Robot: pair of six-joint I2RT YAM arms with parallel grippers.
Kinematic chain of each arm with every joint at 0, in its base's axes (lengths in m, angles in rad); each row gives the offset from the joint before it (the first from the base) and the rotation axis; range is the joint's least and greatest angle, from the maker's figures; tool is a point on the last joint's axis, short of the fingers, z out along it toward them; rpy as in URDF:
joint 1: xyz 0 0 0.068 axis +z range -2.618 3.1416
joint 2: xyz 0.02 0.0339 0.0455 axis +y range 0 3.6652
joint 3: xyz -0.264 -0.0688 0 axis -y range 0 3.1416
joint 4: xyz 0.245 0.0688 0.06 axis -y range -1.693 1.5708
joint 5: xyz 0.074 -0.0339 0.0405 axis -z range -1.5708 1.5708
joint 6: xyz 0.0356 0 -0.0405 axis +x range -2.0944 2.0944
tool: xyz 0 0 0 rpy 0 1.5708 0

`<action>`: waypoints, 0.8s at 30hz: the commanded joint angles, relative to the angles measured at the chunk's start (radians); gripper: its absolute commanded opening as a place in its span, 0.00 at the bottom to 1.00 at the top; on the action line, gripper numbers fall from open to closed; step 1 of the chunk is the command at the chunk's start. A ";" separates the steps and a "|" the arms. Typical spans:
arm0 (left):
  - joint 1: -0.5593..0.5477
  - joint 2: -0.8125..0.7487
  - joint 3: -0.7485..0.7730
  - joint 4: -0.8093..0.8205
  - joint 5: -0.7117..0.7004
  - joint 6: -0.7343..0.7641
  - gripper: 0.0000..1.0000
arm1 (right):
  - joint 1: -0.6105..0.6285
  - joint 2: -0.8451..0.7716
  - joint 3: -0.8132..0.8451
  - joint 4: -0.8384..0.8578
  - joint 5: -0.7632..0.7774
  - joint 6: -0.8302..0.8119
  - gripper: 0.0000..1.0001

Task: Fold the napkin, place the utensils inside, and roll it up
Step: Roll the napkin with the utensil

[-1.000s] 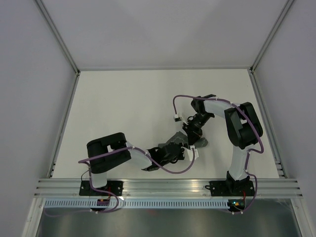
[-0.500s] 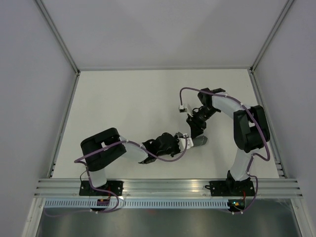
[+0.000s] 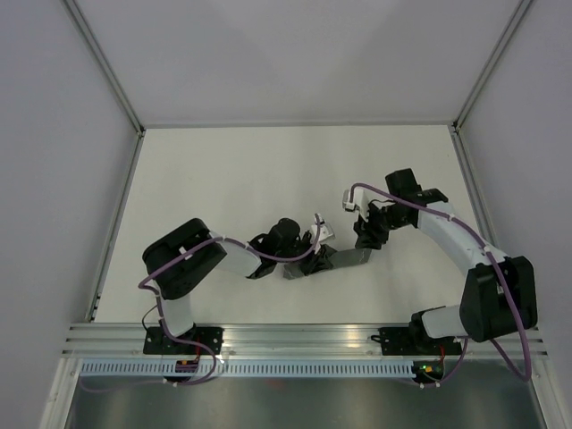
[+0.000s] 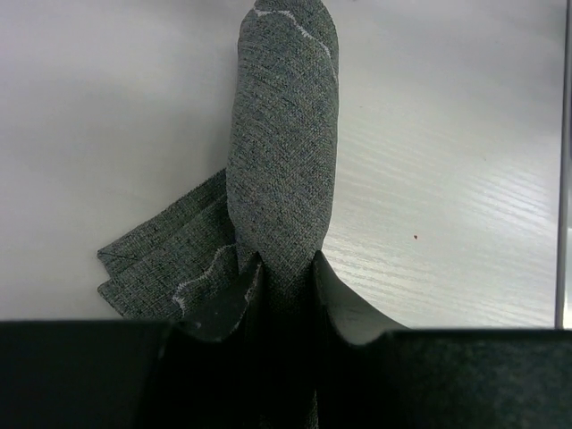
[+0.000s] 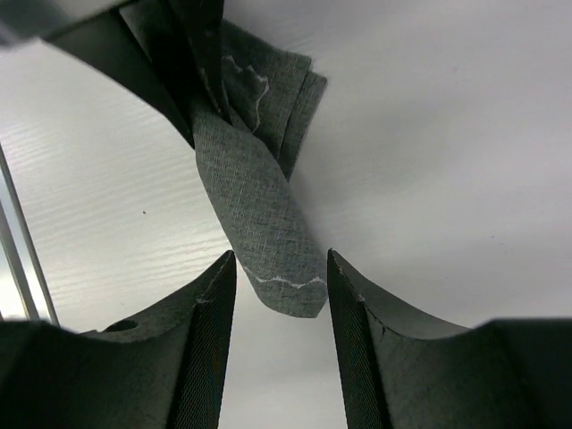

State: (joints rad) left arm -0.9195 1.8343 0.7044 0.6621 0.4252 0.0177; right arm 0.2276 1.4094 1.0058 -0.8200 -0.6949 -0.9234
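The dark grey napkin (image 3: 347, 259) is rolled into a narrow tube on the table, with loose folded flaps (image 4: 170, 259) at one end. My left gripper (image 3: 315, 260) is shut on the roll's left end, as the left wrist view shows (image 4: 286, 262). My right gripper (image 3: 366, 239) is open, and its fingers (image 5: 206, 313) stand on either side of the roll's free end (image 5: 277, 286) without touching it. No utensils are visible; any inside the roll are hidden.
The white table (image 3: 232, 179) is walled by grey panels. An aluminium rail (image 3: 304, 338) runs along the near edge, where both arm bases sit. The right arm's elbow (image 3: 496, 299) is at the near right.
The napkin went from a bunched lump to a long narrow roll. The left gripper stayed about in place. The right arm swung its elbow to the right and its gripper moved right.
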 commanded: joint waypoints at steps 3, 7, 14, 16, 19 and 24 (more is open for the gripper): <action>0.047 0.107 0.032 -0.292 0.225 -0.120 0.02 | 0.018 -0.110 -0.171 0.234 0.012 -0.061 0.51; 0.067 0.155 0.076 -0.358 0.273 -0.128 0.02 | 0.122 -0.173 -0.307 0.373 0.107 -0.039 0.52; 0.090 0.212 0.147 -0.450 0.325 -0.133 0.02 | 0.271 -0.211 -0.423 0.518 0.262 -0.015 0.53; 0.096 0.224 0.162 -0.489 0.328 -0.133 0.02 | 0.285 -0.202 -0.434 0.535 0.275 -0.014 0.53; 0.103 0.246 0.194 -0.542 0.343 -0.130 0.02 | 0.302 -0.199 -0.443 0.539 0.284 -0.012 0.53; 0.111 0.263 0.224 -0.578 0.354 -0.131 0.04 | 0.343 -0.176 -0.444 0.548 0.307 -0.005 0.54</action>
State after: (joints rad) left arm -0.7940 2.0022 0.9764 0.3462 0.8204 -0.1066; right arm 0.5484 1.2156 0.5621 -0.3191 -0.4084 -0.9348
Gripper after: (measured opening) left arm 0.270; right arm 0.535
